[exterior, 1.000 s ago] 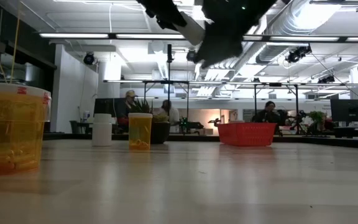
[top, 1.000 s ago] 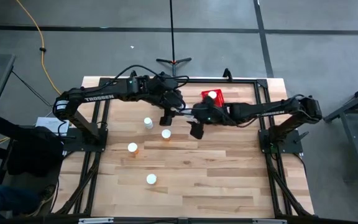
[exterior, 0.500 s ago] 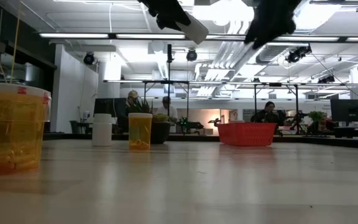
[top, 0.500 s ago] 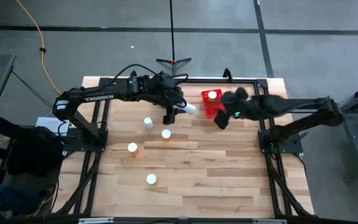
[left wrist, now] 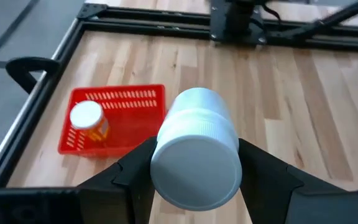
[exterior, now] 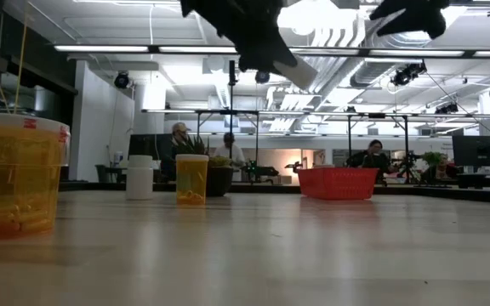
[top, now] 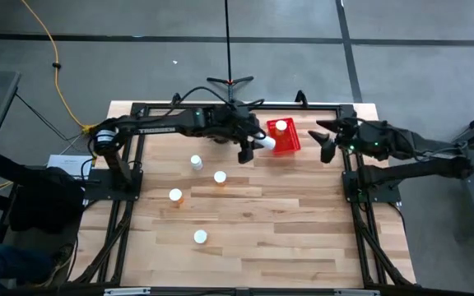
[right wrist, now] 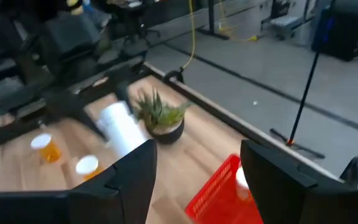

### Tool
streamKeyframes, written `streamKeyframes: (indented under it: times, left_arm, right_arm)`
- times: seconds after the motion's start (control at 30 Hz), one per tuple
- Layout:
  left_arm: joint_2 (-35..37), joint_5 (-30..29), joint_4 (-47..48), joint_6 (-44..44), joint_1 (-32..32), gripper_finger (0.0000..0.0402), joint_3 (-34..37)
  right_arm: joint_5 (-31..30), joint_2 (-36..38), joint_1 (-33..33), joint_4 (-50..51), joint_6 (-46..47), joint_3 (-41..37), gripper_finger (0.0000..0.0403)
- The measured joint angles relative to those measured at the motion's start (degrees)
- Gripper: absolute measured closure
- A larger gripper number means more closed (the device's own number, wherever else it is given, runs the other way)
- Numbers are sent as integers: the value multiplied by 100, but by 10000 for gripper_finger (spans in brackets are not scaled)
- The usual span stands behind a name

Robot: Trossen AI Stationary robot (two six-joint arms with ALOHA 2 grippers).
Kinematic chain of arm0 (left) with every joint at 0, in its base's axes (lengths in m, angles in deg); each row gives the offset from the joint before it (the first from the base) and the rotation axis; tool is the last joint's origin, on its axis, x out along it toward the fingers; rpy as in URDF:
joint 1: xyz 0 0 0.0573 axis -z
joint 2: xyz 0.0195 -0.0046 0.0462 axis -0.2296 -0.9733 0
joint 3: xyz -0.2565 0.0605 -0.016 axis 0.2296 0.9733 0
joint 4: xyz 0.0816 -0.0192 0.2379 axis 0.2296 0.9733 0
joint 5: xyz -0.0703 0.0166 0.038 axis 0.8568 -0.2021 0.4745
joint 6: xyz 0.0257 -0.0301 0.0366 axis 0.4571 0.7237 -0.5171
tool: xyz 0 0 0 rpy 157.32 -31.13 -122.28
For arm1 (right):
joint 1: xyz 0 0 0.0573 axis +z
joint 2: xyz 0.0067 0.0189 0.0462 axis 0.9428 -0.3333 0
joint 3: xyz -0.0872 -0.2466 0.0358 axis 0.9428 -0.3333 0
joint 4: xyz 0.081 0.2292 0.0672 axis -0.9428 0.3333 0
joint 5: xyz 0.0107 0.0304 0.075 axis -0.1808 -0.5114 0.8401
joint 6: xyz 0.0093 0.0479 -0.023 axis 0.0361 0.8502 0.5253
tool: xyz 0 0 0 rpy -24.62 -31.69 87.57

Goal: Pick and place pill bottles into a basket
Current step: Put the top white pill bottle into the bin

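The left gripper is clamped on a pill bottle, carried base-forward high over the counter just beside the red basket, presumably so it can be let go over the rim. One bottle lies inside the basket already. Four more bottles stand well apart on the boards, the nearest toward the middle. The right gripper waits beyond the basket's far side with its fingers spread and holding nothing, clear of the drop. A small potted plant sits near the basket.
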Motion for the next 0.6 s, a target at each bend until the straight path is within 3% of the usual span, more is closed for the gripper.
streamKeyframes:
  times: [0.13, 0.33, 0.5, 0.6]
  left_arm:
    - [-210, 0, -78, 162, -82, 173, -91]
    - [-477, 7, 120, 73, -60, 173, -645]
    - [-661, -67, 532, -100, -67, 173, -1013]
    - [-661, -79, 597, -198, -67, 173, -1040]
  right_arm:
    - [244, 101, 2, -173, 107, -402, 181]
    - [751, -205, -23, -1067, -730, -845, 174]
    - [843, -685, -197, -1307, -1196, -771, 136]
    - [1263, -1034, -371, -1320, -1408, -623, 105]
